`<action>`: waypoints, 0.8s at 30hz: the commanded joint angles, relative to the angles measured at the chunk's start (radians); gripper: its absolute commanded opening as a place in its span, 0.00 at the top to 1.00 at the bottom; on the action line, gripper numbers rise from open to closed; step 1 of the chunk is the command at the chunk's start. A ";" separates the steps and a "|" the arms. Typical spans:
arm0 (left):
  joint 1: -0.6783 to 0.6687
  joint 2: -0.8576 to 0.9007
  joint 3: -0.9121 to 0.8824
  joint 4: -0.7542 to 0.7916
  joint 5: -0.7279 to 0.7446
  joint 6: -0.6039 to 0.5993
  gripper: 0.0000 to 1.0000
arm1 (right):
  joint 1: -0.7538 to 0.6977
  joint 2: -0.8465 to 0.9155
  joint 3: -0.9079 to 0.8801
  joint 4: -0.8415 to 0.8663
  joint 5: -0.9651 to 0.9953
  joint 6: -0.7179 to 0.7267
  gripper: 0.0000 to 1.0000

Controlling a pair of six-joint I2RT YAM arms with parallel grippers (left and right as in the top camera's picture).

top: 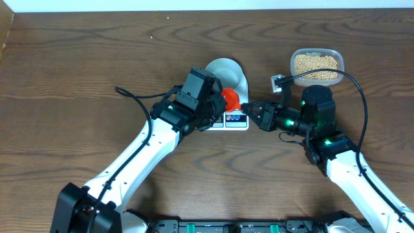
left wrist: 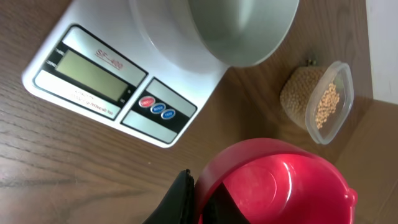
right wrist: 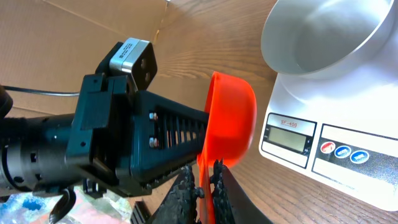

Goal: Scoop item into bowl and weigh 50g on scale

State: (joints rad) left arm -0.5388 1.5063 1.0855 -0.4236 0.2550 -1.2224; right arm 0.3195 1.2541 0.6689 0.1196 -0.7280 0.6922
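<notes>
Reference landmark: one scale (top: 235, 122), flat and white, with one grey display and three buttons (one red, two blue).

1. One bowl (top: 226, 70) stands on the scale platform, at the end away from the display.
2. One red scoop (top: 229, 98) hangs above the scale, between bowl and display, and touches neither.
3. Left gripper (left wrist: 198, 198): approaches the scale from the left. Its fingers are clamped on the wall of the scoop cup, one outside and one inside.
4. Right gripper (right wrist: 206, 190): approaches the scale from the right. Its fingers are pressed together on the scoop handle.
5. One clear tub (top: 316, 52) sits on the table right of the scale, well apart. All visible beans (top: 317, 66) lie in it.
</notes>
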 commanded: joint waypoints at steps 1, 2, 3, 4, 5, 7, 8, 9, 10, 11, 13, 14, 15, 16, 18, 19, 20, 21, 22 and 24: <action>-0.015 -0.004 0.010 0.000 -0.032 0.017 0.93 | 0.016 0.010 0.023 0.000 0.004 -0.008 0.90; -0.018 -0.004 0.010 0.003 -0.032 0.017 0.93 | 0.016 0.010 0.023 0.000 0.004 -0.008 0.90; -0.021 -0.004 0.010 0.006 -0.032 0.017 0.92 | 0.016 0.010 0.023 0.000 0.004 -0.008 0.90; -0.022 -0.004 0.010 0.007 -0.032 0.017 0.93 | 0.016 0.010 0.023 0.000 0.004 -0.008 0.90; -0.023 -0.004 0.010 0.007 -0.032 0.017 0.93 | 0.016 0.010 0.023 0.000 0.004 -0.008 0.90; -0.023 -0.004 0.010 0.007 -0.032 0.017 0.92 | 0.016 0.010 0.023 0.000 0.005 -0.009 0.90; -0.023 -0.004 0.010 0.007 -0.032 0.017 0.93 | 0.016 0.010 0.023 0.000 0.005 -0.009 0.90; -0.023 -0.004 0.010 0.008 -0.032 0.017 0.93 | 0.016 0.010 0.023 0.000 0.005 -0.009 0.93; -0.023 -0.004 0.010 0.010 -0.032 0.017 0.93 | 0.016 0.010 0.023 0.000 0.005 -0.008 0.98; -0.023 -0.004 0.010 0.010 -0.032 0.017 0.92 | 0.016 0.010 0.023 0.000 0.005 -0.009 0.99; -0.023 -0.004 0.010 0.010 -0.032 0.017 0.93 | 0.016 0.010 0.023 0.000 0.005 -0.009 0.99; -0.023 -0.004 0.010 0.010 -0.032 0.017 0.92 | 0.016 0.010 0.023 0.000 0.005 -0.008 0.99; -0.023 -0.004 0.010 0.010 -0.032 0.017 0.93 | 0.016 0.010 0.023 0.000 0.005 -0.009 0.99; -0.023 -0.004 0.010 0.010 -0.032 0.017 0.92 | 0.016 0.010 0.023 0.000 0.005 -0.009 0.99; -0.023 -0.004 0.010 0.010 -0.032 0.017 0.83 | 0.016 0.010 0.023 0.000 0.005 -0.009 0.99; -0.023 -0.004 0.010 0.009 -0.032 0.017 0.75 | 0.016 0.010 0.023 0.000 0.009 -0.009 0.99; -0.023 -0.004 0.010 0.009 -0.032 0.017 0.69 | 0.016 0.010 0.023 -0.002 0.013 -0.009 0.99; -0.023 -0.004 0.010 0.009 -0.032 0.018 0.62 | 0.016 0.010 0.023 -0.005 0.020 -0.009 0.99; -0.023 -0.004 0.010 0.009 -0.032 0.018 0.58 | 0.016 0.010 0.023 -0.005 0.021 -0.009 0.99; -0.023 -0.004 0.010 0.008 -0.032 0.018 0.50 | 0.015 0.010 0.023 -0.006 0.025 -0.010 0.99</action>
State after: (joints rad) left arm -0.5587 1.5063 1.0855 -0.4145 0.2302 -1.2140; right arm 0.3195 1.2549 0.6689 0.1162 -0.7193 0.6926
